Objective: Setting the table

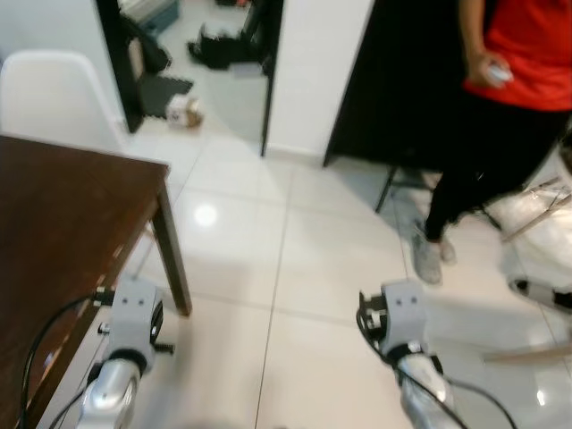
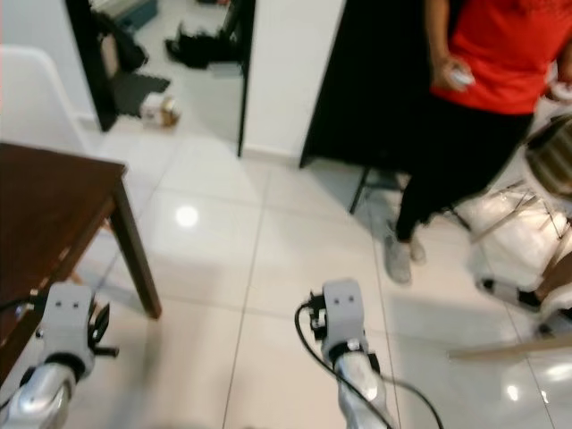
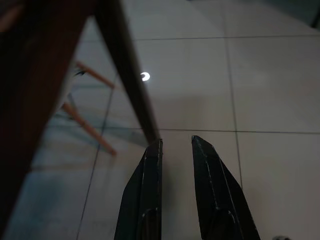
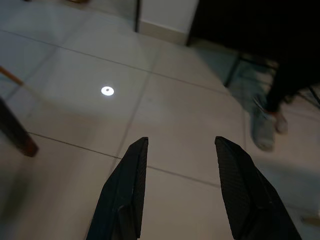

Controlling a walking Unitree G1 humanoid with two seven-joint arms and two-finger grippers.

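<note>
Open tiled floor (image 1: 295,268) between table leg (image 1: 172,255) and person (image 1: 483,134)

Bright, slightly blurred head views (lamp glare on tiles (image 1: 268,268)); wrist views dim.

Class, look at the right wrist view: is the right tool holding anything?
No. The right tool is open, with only floor tiles between its fingers.

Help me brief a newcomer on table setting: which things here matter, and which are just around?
For the job:
brown table
left tool, open, empty
right tool, open, empty

Just around:
white chair
person in red top
shoes on the person's feet
tiled floor
</note>
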